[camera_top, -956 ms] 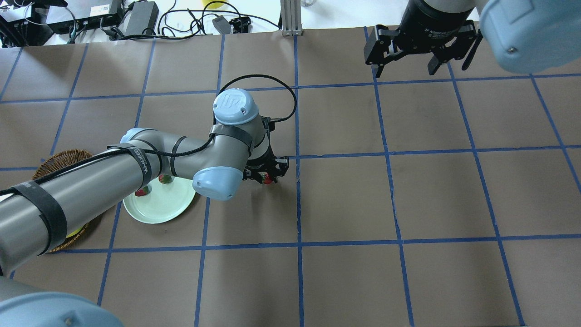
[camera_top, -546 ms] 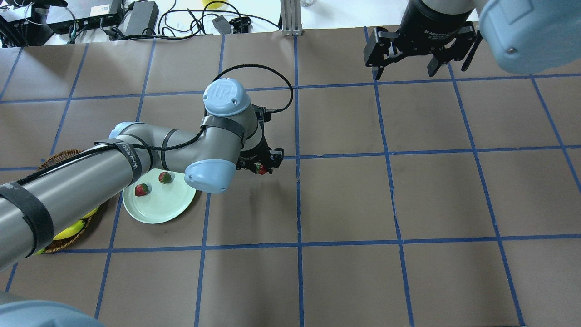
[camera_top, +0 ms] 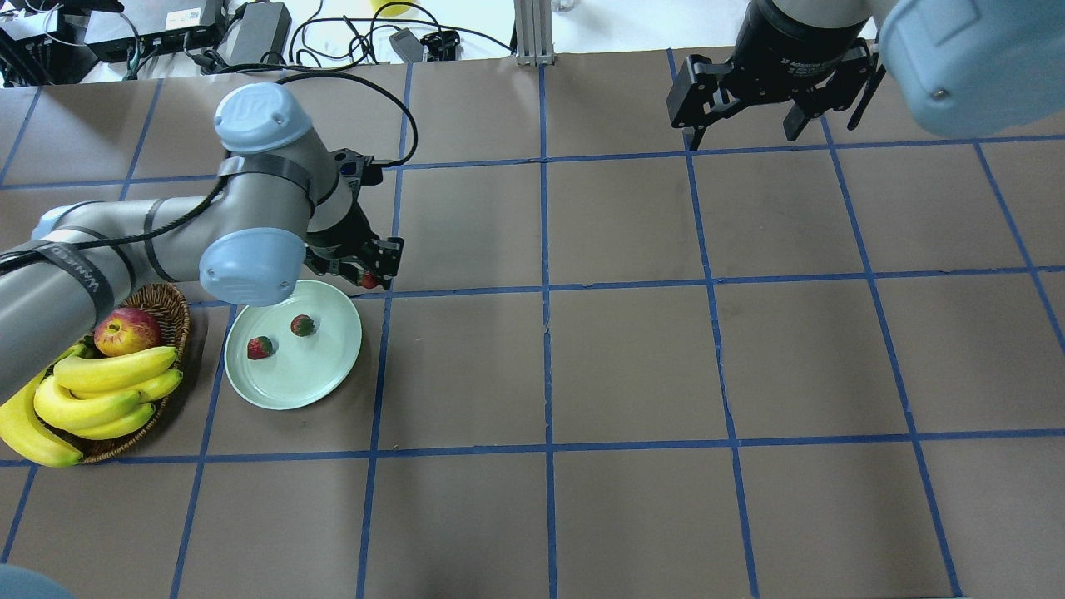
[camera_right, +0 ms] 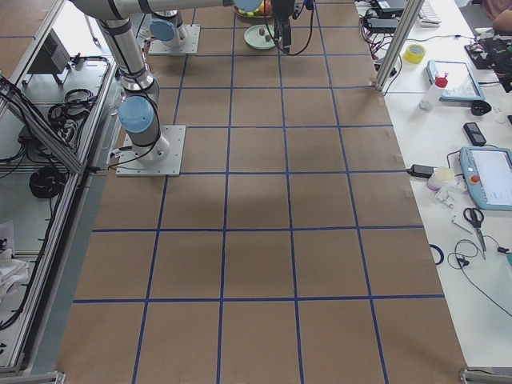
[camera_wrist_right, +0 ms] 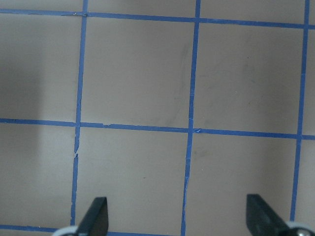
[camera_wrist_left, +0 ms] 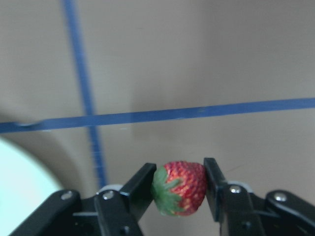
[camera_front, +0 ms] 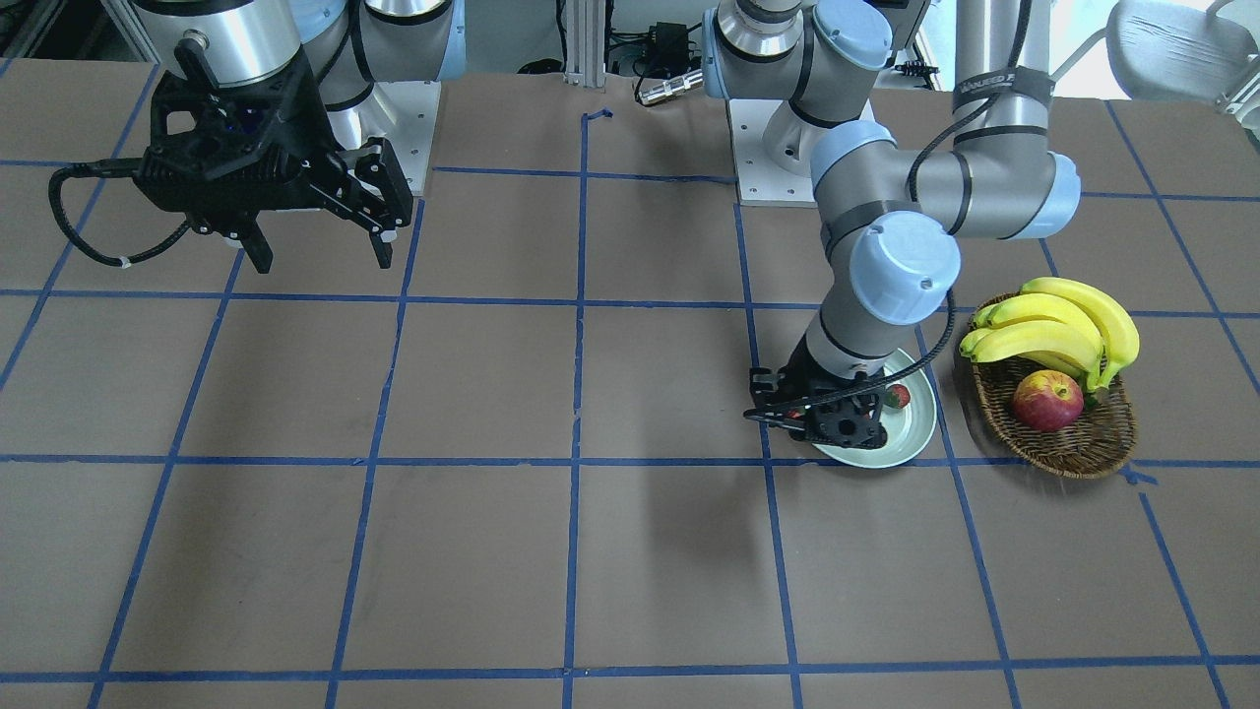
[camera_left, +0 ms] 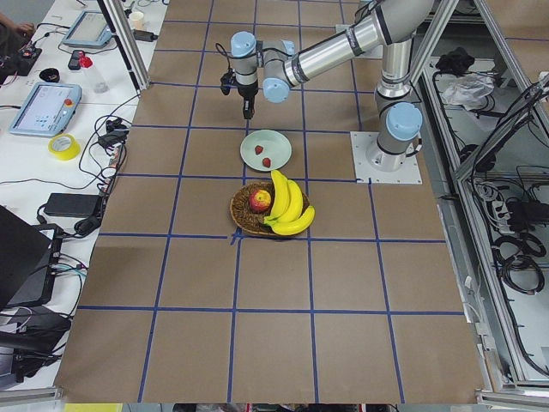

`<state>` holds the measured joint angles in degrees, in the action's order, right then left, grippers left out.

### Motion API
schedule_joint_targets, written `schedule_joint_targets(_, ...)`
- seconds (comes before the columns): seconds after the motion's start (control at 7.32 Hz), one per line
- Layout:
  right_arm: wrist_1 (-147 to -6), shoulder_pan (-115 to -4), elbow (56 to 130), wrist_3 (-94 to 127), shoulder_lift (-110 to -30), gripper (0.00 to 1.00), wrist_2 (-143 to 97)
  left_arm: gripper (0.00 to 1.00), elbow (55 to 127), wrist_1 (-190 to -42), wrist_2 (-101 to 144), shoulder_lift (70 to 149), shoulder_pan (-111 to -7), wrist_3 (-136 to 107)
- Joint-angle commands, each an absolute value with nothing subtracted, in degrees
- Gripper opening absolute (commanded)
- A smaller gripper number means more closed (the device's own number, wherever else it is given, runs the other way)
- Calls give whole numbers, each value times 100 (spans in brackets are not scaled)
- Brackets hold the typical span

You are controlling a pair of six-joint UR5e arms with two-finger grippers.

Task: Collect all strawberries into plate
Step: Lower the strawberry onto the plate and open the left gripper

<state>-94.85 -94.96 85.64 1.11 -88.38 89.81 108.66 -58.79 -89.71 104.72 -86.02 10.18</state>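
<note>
**A:** What does the left pincer (camera_wrist_left: 179,171) have?

**B:** Its two black fingers are clamped on a small red strawberry (camera_wrist_left: 181,191) with a green leafy cap. They squeeze it from the sides and hold it clear of the brown paper-covered table (camera_wrist_left: 197,59) with its blue tape grid.

**A:** Why hold it off the surface?

**B:** Probably so it clears the rim instead of bumping it. The round, shallow, pale mint-green plate (camera_top: 293,391) sits just near-left of the pincer. The wrist view catches only the plate's edge in its lower left corner. So the strawberry hangs over bare table just beside the far-right rim, not yet above the plate.

**A:** And the others?

**B:** Two lie on the plate, the left berry (camera_top: 260,347) and the right berry (camera_top: 303,325), a little apart. Further left, a brown woven wicker basket (camera_top: 175,304) holds a red-yellow apple (camera_top: 126,330) and yellow bananas (camera_top: 108,391), which aren't part of this job.

**A:** The right pincer (camera_wrist_right: 178,219)?

**B:** Its fingers are spread wide around nothing, at the far right and well apart from everything.

**A:** What's next?

**B:** Likely a short shift near-left, then a release. This looks like the last berry.
</note>
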Motion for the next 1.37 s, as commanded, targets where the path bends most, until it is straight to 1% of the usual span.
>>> schedule_joint_targets(0.0,-9360,-9492,8569,105,-8868,100,8982,0,11221,-6091,-9115,10301,-7389,2455)
schedule_joint_targets(0.14,-9360,-9501,8561,105,-8877,100,8982,0,11267,-6091,-9114,10309,-7183,2548)
schedule_joint_targets(0.27,-9352,-9501,8561,105,-8894,100,8982,18,11302,-6091,-9106,10370,-7181,2514)
schedule_joint_targets(0.41,-9091,-9501,8552,114,-8947,100,8982,61,11338,-6100,-8975,10441,-7181,2479)
schedule_joint_targets(0.55,-9027,-9501,8560,106,-8965,100,8974,90,11294,-6082,-8861,10424,-7250,2130)
schedule_joint_targets(0.68,-9026,-9501,8543,114,-8965,100,8974,100,11259,-6091,-8851,10302,-7556,1239)
schedule_joint_targets(0.82,-9026,-9501,8543,114,-8965,100,8974,100,11067,-6178,-8911,10144,-7976,778)
schedule_joint_targets(0.96,-9026,-9501,8552,114,-8965,100,8974,100,10465,-7145,-9060,9882,-8363,512)
schedule_joint_targets(1.09,-9026,-9501,8552,123,-8965,100,8974,100,9632,-8251,-9035,9688,-8672,66)
schedule_joint_targets(1.23,-9026,-9501,8552,123,-8974,100,8982,100,9015,-8845,-9061,9546,-9066,-286)
